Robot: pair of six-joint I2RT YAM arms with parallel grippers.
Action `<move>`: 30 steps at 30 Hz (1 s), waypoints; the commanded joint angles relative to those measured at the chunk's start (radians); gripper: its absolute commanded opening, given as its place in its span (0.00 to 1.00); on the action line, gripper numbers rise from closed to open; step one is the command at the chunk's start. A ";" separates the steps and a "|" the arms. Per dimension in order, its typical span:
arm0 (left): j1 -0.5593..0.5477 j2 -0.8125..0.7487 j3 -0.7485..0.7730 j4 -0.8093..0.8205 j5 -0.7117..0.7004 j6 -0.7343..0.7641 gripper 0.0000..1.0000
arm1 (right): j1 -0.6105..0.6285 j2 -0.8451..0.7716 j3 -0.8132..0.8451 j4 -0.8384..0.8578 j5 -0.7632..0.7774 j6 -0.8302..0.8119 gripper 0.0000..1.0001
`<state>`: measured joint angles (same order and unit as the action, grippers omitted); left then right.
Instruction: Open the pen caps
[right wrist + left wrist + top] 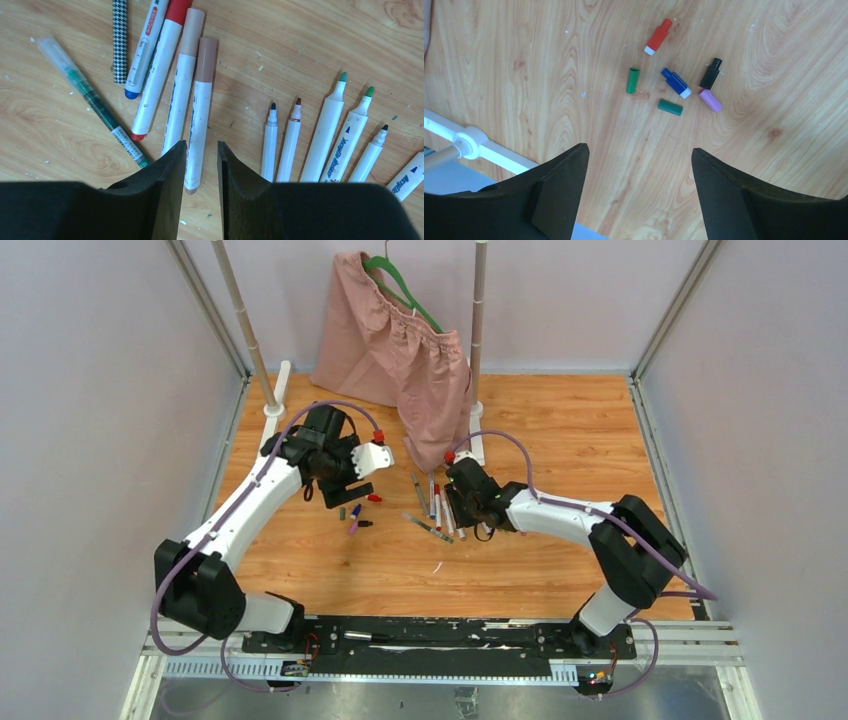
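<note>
Several loose pen caps lie on the wooden table in the left wrist view: red (pixel 657 36), green (pixel 632 80), blue (pixel 676 83), black (pixel 711 74), pink (pixel 710 100), dark green (pixel 670 107). My left gripper (pixel 639 150) is open and empty, hovering short of them; the top view shows it (pixel 350 495) above the caps (pixel 356 513). My right gripper (pixel 202 145) is low, its jaws a narrow gap apart, straddling a brown-capped white pen (pixel 200 95) lying on the table. Beside this pen lie a tan-capped pen (pixel 182 85) and a red-capped pen (pixel 160 70). Several uncapped pens (pixel 327 125) lie to the right.
A thin green pen (pixel 92 100), a blue-ended pen (pixel 145 45) and a houndstooth stick (pixel 119 40) lie left of the capped pens. A pink cloth on a green hanger (pixel 395 350) hangs between two rack poles (pixel 478 340) at the back. The rack's white base (pixel 474 142) is near my left gripper.
</note>
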<state>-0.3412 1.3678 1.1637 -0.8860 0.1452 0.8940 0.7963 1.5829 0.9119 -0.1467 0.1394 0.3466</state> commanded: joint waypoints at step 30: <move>0.008 -0.135 0.048 -0.045 0.192 -0.072 0.89 | -0.008 -0.116 -0.017 -0.031 -0.043 -0.017 0.00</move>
<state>-0.3405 1.2827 1.1801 -0.9222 0.2192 0.8089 0.7959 1.5852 0.8780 -0.1299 0.1360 0.3428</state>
